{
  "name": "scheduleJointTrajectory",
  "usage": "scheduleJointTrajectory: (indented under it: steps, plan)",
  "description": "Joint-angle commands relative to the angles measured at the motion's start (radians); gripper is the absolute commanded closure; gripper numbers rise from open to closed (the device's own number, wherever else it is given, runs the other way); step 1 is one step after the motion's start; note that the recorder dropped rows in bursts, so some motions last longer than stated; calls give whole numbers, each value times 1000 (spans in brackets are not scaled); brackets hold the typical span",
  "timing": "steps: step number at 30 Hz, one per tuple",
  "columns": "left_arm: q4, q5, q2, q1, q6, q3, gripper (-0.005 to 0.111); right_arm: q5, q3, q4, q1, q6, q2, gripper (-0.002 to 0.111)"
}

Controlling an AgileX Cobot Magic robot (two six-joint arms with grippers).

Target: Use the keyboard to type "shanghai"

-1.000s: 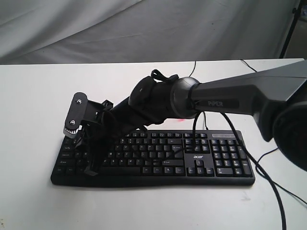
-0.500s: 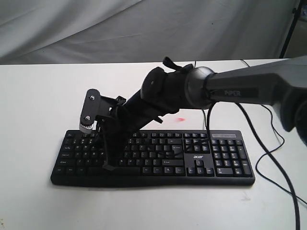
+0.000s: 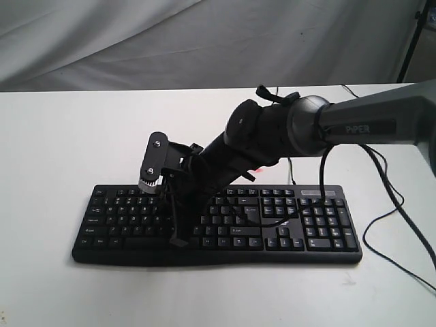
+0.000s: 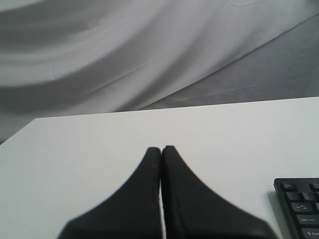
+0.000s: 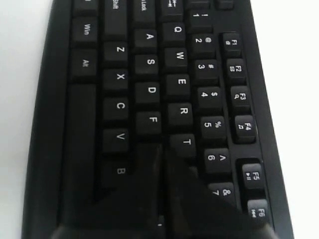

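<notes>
The black keyboard (image 3: 320, 228) lies on the white table (image 3: 54, 136), its left-hand letter keys filling the right wrist view (image 5: 149, 64). My right arm reaches across it from the right. My right gripper (image 3: 179, 238) is shut and points down at the left-middle letter rows. In the right wrist view its tips (image 5: 162, 148) sit just past the F key, between T and B, and hide the key beneath. Whether they touch a key cannot be told. My left gripper (image 4: 161, 148) is shut and empty over bare table, with the keyboard's corner (image 4: 301, 209) off to one side.
A thin black cable (image 3: 381, 225) loops over the table to the right of the keyboard. Grey cloth (image 3: 204, 41) hangs behind the table. A dark stand leg (image 3: 411, 41) shows at the far right corner.
My right gripper has moved to the right along the keyboard, from the left-end keys toward the middle letter keys. The keyboard has not shifted.
</notes>
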Motion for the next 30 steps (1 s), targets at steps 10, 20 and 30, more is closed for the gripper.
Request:
scheduleJointTrajectory:
  steps: [10,20,30]
  plan:
    - [-1,-3,3,-4,-3,5,106,15,6,39,-19,-32,-16,108]
    - [-1,-3,3,-4,-3,5,106,36,6,31,-19,-42,-14,108]
    - [-1,-3,3,-4,-3,5,106,42,6,31,-19,-62,-1,108]
